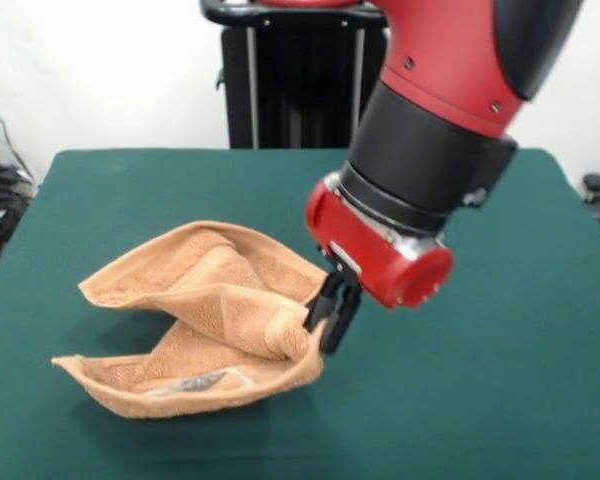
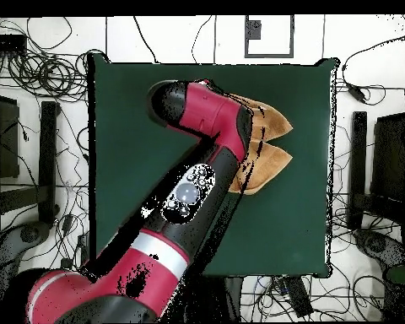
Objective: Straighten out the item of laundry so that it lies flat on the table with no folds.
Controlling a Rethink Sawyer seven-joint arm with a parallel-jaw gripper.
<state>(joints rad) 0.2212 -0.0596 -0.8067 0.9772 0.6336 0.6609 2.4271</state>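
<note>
Reading any writing proves impossible: the one label in sight is a pale tag (image 1: 202, 381) lying inside the lower fold of the towel (image 1: 195, 320), and whatever is printed on it is too small to make out. The orange-tan towel sits crumpled on the green table (image 1: 500, 400), left of centre in the front view, doubled into two open flaps, one above and behind the other, with their inner faces showing and a rolled ridge of cloth between them. The black gripper (image 1: 332, 312) hangs from the red and black arm (image 1: 430, 150) at the towel's right-hand end, its two fingers close together with a fold of terry pinched between them, so it appears to be clamped on the cloth there. All of this comes from the front view; the overhead view hides the gripper entirely beneath the arm, which crosses the table diagonally and covers much of the towel, leaving only two pointed orange corners sticking out on one side. What the overhead view adds is the setting: the whole rectangle of the table, the towel lying well inside its edges, and a tangle of cables (image 2: 45, 67) on the floor around it. No bins, trays or other containers appear.
</note>
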